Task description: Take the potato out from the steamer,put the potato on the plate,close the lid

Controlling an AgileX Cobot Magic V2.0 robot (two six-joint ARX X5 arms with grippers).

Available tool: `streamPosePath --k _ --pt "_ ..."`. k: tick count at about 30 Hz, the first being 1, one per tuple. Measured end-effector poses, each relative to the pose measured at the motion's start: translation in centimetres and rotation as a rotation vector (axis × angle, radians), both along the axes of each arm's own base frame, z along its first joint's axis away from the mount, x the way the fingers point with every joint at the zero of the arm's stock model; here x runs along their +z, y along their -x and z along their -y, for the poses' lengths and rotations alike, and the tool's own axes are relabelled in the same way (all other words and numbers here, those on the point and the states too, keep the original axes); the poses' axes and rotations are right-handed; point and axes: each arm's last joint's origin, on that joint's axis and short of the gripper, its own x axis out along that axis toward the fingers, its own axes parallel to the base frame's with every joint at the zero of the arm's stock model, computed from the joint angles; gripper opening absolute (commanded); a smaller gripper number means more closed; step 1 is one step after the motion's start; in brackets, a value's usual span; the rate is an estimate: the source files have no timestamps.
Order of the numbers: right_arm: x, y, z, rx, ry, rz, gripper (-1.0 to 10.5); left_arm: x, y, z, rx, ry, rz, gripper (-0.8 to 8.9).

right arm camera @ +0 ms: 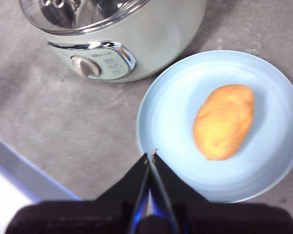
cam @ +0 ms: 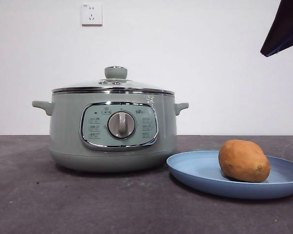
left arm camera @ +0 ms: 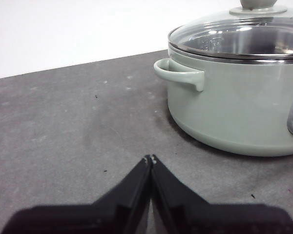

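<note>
I see 1 potato (right arm camera: 223, 122) lying on 1 blue plate (right arm camera: 176, 97), just ahead of my right tool (right arm camera: 150, 155), which is clenched w/ nothing in it. 1 lid (cam: 113, 85) sits on 1 steamer (cam: 68, 131), so I think the job's done. Left tool (left arm camera: 149, 158) is clenched too, low over the desk (left arm camera: 63, 136), steamer ahead to one side

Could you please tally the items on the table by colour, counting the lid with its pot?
Sage green: 1, the steamer with its lid
Blue: 1, the plate
Orange-brown: 1, the potato
Total: 3
</note>
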Motion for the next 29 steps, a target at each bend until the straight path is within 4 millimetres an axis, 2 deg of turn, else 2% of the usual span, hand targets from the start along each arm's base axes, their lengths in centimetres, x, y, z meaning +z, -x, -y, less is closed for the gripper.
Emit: streamPosePath --k 4,7,11,15,18,25,29 --pt "1.5 1.1 1.8 -0.059 0.01 0.146 0.0 0.0 0.0 0.0 0.0 0.0 0.0 -0.04" --pt "3.0 2.1 3.3 -0.135 -0.039 0.326 0.0 0.0 0.0 0.0 0.0 0.0 0.0 -0.04" --pt "2.9 3.4 5.2 -0.261 -0.062 0.502 0.0 0.0 0.0 0.0 0.0 0.0 0.0 -0.04" --pt "1.4 4.2 6.6 -0.376 -0.068 0.668 0.0 0.0 0.0 0.0 0.0 0.0 0.0 -0.04" --pt "-0.8 4.7 7.1 -0.422 -0.064 0.732 0.0 0.0 0.0 0.0 0.0 0.0 0.0 -0.04" --pt "-6.5 5.5 7.4 -0.504 -0.037 0.752 0.0 0.0 0.0 0.0 0.0 0.0 0.0 -0.04" --pt "-8.9 5.7 7.6 -0.564 -0.036 0.736 0.0 0.0 0.0 0.0 0.0 0.0 0.0 -0.04"
